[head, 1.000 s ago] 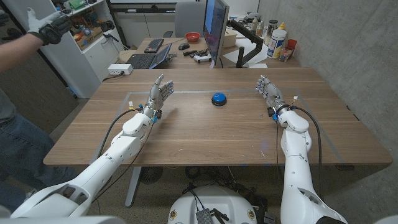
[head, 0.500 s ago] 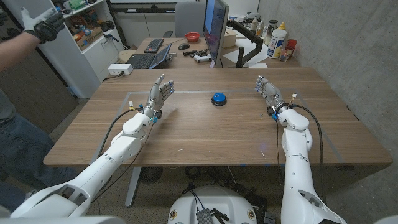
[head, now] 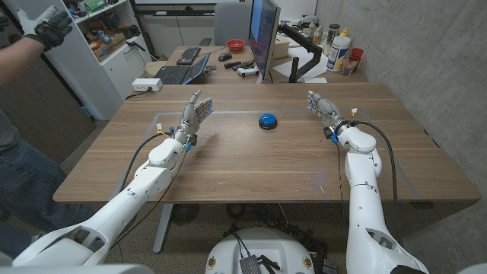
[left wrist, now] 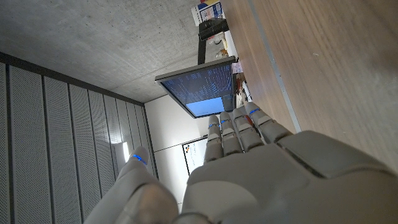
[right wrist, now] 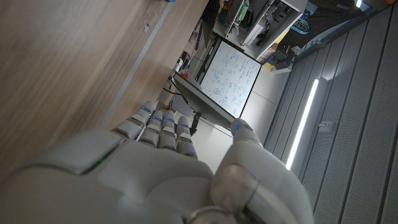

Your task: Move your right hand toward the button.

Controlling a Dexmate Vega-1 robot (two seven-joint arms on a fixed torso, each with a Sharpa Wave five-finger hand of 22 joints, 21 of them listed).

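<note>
A blue round button (head: 267,120) on a black base sits on the wooden table (head: 259,164), toward the far middle. My right hand (head: 325,109) is off to the right of it, a good gap away, with its fingers apart and holding nothing. Its palm (right wrist: 168,168) shows in the right wrist view, fingers reaching toward the monitor. My left hand (head: 195,116) stands to the left of the button, fingers spread and empty; its palm (left wrist: 261,168) shows in the left wrist view.
Behind the table stands a monitor (head: 263,34) with a keyboard (head: 188,55) and bottles (head: 340,47) on a second desk. A person's gloved hand (head: 47,29) is raised at the far left. A concrete wall runs along the right side.
My right hand has moved a little to the left and farther up the table, toward the button. The person's gloved hand has drifted left. My left hand stays put.
</note>
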